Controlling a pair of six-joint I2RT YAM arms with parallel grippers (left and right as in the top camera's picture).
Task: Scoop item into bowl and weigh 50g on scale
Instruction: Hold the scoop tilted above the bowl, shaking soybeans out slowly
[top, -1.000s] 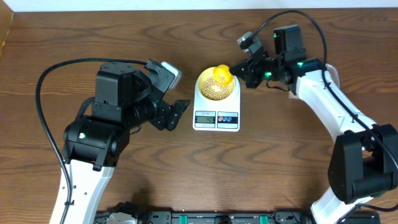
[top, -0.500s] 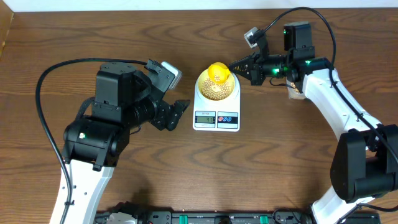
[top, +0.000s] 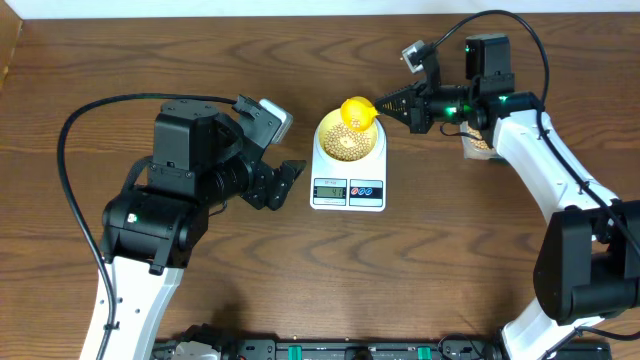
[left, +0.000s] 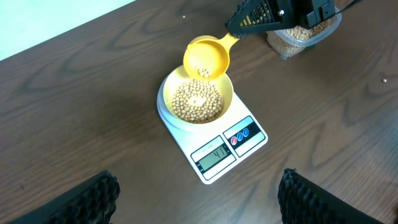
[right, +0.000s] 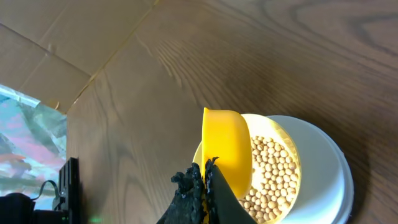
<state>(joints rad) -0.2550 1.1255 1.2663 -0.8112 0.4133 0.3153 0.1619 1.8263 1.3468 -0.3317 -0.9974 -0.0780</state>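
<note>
Surface: a dark wood-grain table (top: 200, 60).

Overhead view: the scale (top: 348, 180) sits at centre, display toward 6 o'clock, with the bowl (top: 347, 145) on its platform. The scoop (top: 357, 111) hangs over the bowl's 12-to-1 o'clock rim. Its handle runs toward 3 o'clock into the right gripper (top: 398, 101), which is clamped on it. A tub (top: 481, 143) of stock lies well apart at 3 o'clock, under the right arm. The left gripper (top: 288, 176) stands idle just beside the scale at 9 o'clock, holding nothing.

Left wrist view: the left fingers (left: 93, 196) are spread wide at the lower corners. The beans (left: 196, 102) cover the bowl floor, and a few lie in the tilted scoop. The display (left: 214, 155) appears to read 41.

Right wrist view: the scoop stands on edge above the bowl rim with beans heaped below it. The right fingers (right: 189, 186) are pressed together on the handle.

Assessment: the topping-up stage is in hand, well advanced but short of target. The next move calls for a slow trickle, a few beans at a time, checked against the reading. Tipping the scoop fully risks overshoot.
</note>
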